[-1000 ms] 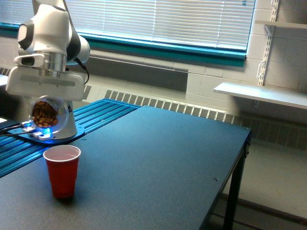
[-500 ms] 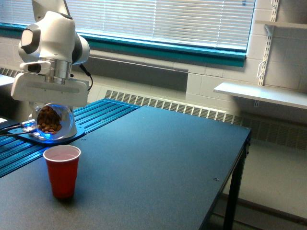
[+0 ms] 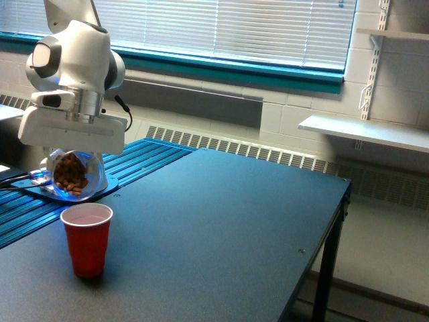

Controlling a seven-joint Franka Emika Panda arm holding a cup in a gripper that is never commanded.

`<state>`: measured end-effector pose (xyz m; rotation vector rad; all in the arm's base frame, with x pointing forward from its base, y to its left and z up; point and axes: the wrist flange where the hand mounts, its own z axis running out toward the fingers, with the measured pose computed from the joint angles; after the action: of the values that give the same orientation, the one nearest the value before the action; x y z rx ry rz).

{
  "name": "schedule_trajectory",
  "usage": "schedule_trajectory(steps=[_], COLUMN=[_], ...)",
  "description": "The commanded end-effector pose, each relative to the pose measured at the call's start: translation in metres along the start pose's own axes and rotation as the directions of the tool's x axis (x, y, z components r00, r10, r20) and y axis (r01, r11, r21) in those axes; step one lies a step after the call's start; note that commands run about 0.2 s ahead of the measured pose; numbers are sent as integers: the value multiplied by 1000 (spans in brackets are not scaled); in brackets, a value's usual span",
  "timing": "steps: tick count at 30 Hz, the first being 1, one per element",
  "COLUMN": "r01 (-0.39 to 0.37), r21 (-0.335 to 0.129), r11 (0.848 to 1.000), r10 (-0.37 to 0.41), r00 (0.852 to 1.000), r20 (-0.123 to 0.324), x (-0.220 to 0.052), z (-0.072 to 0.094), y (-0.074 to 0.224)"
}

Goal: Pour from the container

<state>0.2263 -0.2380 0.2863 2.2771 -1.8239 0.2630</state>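
Note:
The container [image 3: 72, 176], a small clear rounded jar with brown nut-like pieces showing through, hangs just under the white gripper [image 3: 72, 157], which is shut on it. It hovers a little above and slightly behind the rim of a red plastic cup [image 3: 86, 239] that stands upright on the dark table [image 3: 221, 228] near the exterior view's left. The cup's inside looks pale; I cannot tell what is in it. The fingers are mostly hidden behind the gripper's white body.
The arm's round base [image 3: 74, 191] glows blue on a blue ribbed platform [image 3: 134, 161] behind the cup. The table's edge and leg [image 3: 328, 268] are at the exterior view's right. A white shelf [image 3: 365, 131] juts from the wall.
The gripper with the container has shifted slightly toward the exterior view's right and lower, closer to the red cup's rim. The nuts have settled lower inside. The cup has not moved.

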Motion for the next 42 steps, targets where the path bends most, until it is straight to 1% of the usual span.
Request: schedule_trajectory(steps=[1,12,23,35,42], r01=[15,30,45,41,54], r21=[-20,-35,-71,-74,-75], r11=[1000,999,996,996,996], r10=[-15,-29,-41,-37,-50], r00=[1000,999,998,998,997], r20=[23,34,49,54,52], x=[-13,-12,-13,-10,-10], z=[8,10,15,17,16], y=[-5,-12,-14,-20,-26])
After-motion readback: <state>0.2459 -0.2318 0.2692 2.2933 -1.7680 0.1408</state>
